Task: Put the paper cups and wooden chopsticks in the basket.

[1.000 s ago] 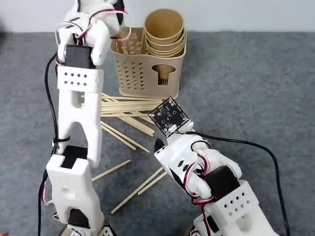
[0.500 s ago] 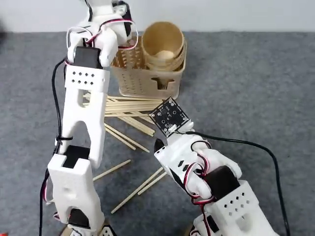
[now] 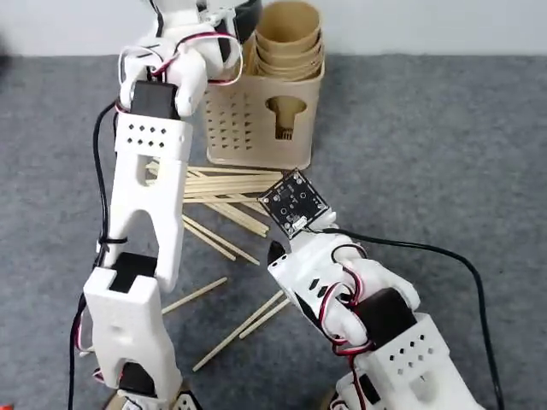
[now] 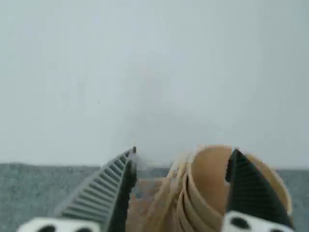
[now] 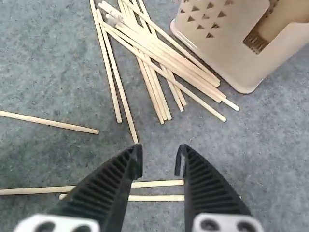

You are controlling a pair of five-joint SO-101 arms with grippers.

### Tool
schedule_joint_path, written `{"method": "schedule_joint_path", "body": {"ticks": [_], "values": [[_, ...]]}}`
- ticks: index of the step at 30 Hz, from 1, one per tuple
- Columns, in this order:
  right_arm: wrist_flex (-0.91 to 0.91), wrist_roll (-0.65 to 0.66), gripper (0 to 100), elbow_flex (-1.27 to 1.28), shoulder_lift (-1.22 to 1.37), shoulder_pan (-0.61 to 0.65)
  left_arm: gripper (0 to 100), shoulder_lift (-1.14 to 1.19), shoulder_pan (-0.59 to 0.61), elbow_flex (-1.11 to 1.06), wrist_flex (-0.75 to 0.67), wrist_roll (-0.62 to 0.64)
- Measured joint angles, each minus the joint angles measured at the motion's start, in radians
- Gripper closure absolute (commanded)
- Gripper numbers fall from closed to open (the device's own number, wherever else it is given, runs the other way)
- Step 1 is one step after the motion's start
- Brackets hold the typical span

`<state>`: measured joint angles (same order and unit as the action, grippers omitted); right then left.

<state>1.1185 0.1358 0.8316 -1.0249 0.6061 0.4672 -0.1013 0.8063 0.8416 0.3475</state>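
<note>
A stack of paper cups (image 3: 289, 41) stands in the beige basket (image 3: 256, 120) at the back of the grey mat. My left gripper (image 3: 235, 13) is at the basket's top rim beside the cups. In the left wrist view it (image 4: 184, 153) is open, its fingers straddling the rim and the near side of the cup stack (image 4: 205, 193). Several wooden chopsticks (image 3: 224, 190) lie fanned in front of the basket, more loose ones (image 3: 239, 329) nearer. My right gripper (image 5: 159, 153) hangs open a little above two chopsticks (image 5: 154, 183), holding nothing.
The right arm's wrist camera board (image 3: 293, 202) sits over the near end of the chopstick pile. A single chopstick (image 5: 48, 123) lies apart from the bundle (image 5: 159, 67). A pale wall rises just behind the basket (image 5: 231, 43). Bare mat lies to the right.
The left gripper moved a little to the right and down over the basket. The basket tipped, then rocked the other way and now leans back with the cups still inside. The right arm has not moved.
</note>
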Motion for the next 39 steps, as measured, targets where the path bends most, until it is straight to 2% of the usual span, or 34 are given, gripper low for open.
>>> {"method": "schedule_joint_path", "body": {"ticks": [6, 9, 13, 19, 21, 24, 28, 33, 36, 39], "values": [[0.0, 0.0, 86.5, 0.0, 0.0, 0.0, 78, 0.0, 0.008, 0.103, -0.034, 0.003], [0.0, 0.0, 86.5, 0.0, 0.0, -0.02, 80, 0.0, 0.031, 0.19, 0.032, 0.003], [0.0, 0.0, 86.5, 0.0, 0.0, -0.048, 81, 0.0, 0.077, 0.348, 0.262, 0.003], [0.0, 0.0, 86.5, 0.0, 0.0, -0.055, 84, 0.0, 0.155, 0.491, 0.779, 0.006], [0.0, 0.0, 86.5, 0.0, 0.0, -0.055, 85, 0.0, 0.173, 0.491, 0.858, 0.041], [0.0, 0.0, 86.5, 0.0, 0.0, -0.055, 85, 0.0, 0.213, 0.491, 0.888, 0.087], [0.0, 0.0, 86.4, 0.0, 0.0, -0.055, 85, -0.002, 0.241, 0.411, 0.893, 0.183], [0.0, 0.0, 86.2, 0.0, 0.0, -0.055, 85, -0.002, 0.316, 0.189, 0.893, 0.327], [0.0, 0.0, 86.2, 0.006, 0.0, -0.055, 84, -0.002, 0.359, 0.003, 0.893, 0.325], [0.0, 0.0, 86.2, 0.052, 0.015, -0.057, 84, -0.02, 0.373, -0.181, 0.893, 0.261]]}}
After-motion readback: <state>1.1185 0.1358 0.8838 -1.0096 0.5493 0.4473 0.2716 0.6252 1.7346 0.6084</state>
